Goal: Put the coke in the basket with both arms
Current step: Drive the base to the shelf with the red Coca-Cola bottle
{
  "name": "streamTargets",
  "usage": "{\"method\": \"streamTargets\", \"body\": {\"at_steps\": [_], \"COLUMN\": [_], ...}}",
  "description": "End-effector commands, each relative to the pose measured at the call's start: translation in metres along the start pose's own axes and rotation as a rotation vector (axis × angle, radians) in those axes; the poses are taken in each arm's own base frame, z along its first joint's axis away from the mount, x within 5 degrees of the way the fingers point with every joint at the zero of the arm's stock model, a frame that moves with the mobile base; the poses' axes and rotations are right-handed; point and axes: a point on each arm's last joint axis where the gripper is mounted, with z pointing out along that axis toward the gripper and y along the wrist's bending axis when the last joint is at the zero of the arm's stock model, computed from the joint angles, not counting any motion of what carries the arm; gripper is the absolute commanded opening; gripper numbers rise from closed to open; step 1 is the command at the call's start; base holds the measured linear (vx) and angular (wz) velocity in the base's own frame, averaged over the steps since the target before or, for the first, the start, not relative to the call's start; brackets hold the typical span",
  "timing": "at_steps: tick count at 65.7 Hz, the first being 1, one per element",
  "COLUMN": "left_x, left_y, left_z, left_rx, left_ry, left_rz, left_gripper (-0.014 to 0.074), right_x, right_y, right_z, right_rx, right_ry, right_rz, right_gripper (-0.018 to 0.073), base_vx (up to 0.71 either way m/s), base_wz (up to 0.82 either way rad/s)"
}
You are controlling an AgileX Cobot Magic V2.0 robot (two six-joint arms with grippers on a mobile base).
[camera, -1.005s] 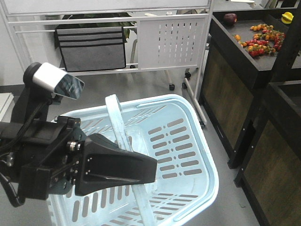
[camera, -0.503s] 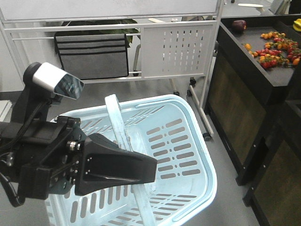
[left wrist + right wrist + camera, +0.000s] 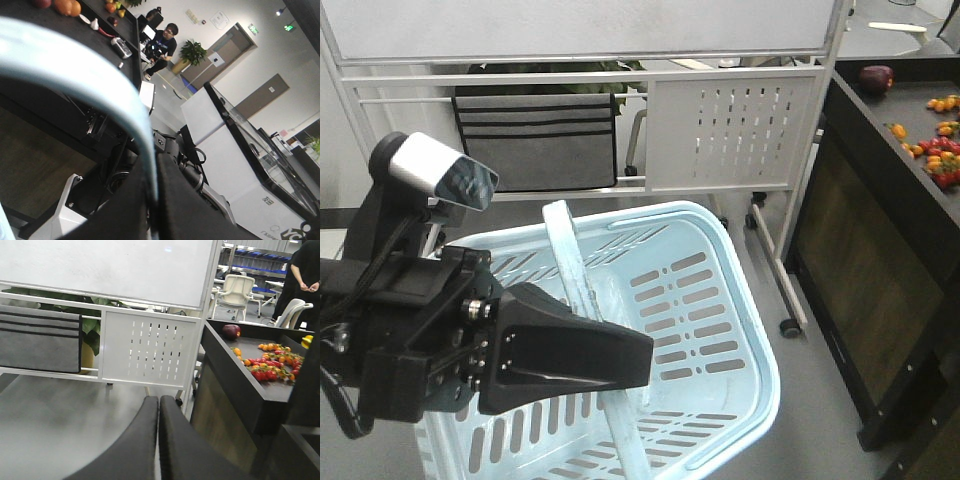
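Left gripper fingers clenched the basket strap handle at the middle of the basket — right gripper fingers pressed together, empty

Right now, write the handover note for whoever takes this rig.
Left gripper: shut on the strap handle of the basket.
Right gripper: shut, nothing between its fingers.
Coke: not in any view; the part of the basket that shows holds nothing.
Done: basket gripped.
Left: find the coke, pick it up with the right gripper, set it in the basket.
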Motion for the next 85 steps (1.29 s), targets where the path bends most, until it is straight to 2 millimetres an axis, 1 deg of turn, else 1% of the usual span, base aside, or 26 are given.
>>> {"method": "streamTargets", "body": {"at_steps": [1,53,68,85], "left_x": [-0.0068,-0.0068,-0.0068,-0.0068], "left_y": [-0.0249,-0.0249,-0.0249,-0.0249], "left_z": [-0.0027,-0.0027,-0.0027,-0.0027], "left_rx": [0.141,0.142,0.142,0.142], "left_ry": [-0.032,-0.033,-0.033,-0.033], "left_rz": [0.025,0.025,0.025,0.025], "left_gripper": [-0.0006,-0.0006,-0.0006,-0.0006], "right_x": [-0.0047,-0.0047,-0.0047,-0.0047], "right_y": [0.0006,0.0006,0.0006,0.0006], "right_z": [-0.0008,-0.0008,-0.0008,-0.0008], "right_rx": [-0.001,-0.001,-0.001,-0.001], "right_ry": [-0.074,-0.074,-0.074,-0.074], "right_rz": [-0.015,-0.015,-0.015,-0.015], "right_gripper": [-0.0005,-0.0005,-0.0005,-0.0005], "base_vx": [0.28,0.26,0.21,0.19], "base_wz": [0.09,0.1,0.34,0.56]}}
